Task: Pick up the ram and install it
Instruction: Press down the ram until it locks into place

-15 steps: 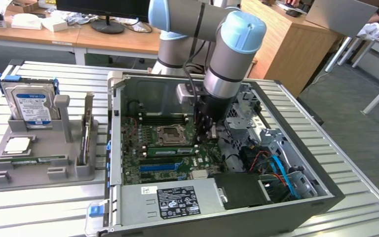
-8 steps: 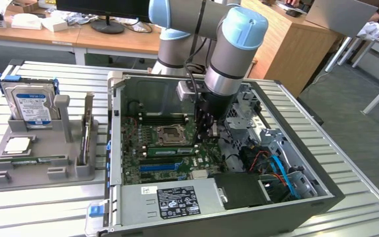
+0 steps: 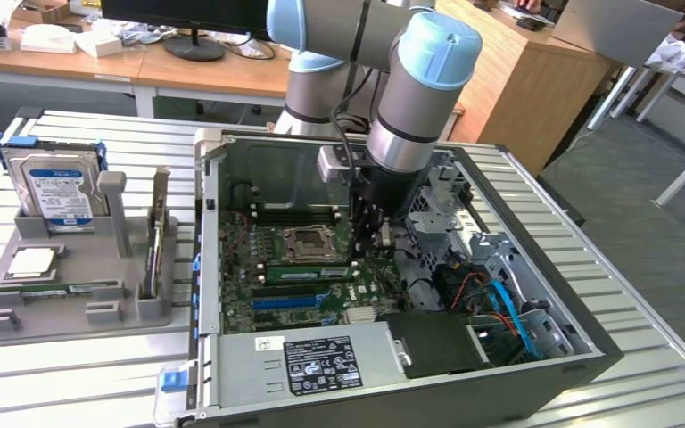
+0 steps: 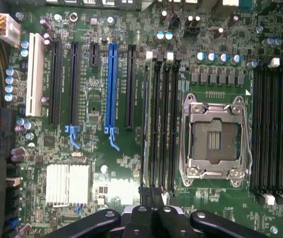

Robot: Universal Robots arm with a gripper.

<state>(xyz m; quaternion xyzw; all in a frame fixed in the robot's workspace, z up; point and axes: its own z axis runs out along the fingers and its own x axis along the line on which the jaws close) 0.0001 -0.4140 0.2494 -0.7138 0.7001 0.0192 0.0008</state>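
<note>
fingers (image 4: 153, 218) closed, ram (image 4: 146, 134) seated in slot just ahead.

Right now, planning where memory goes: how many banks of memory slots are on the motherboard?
2. One bank sits between the CPU socket and the blue expansion slot; the other bank sits on the socket's opposite side. None seems hidden.
</note>
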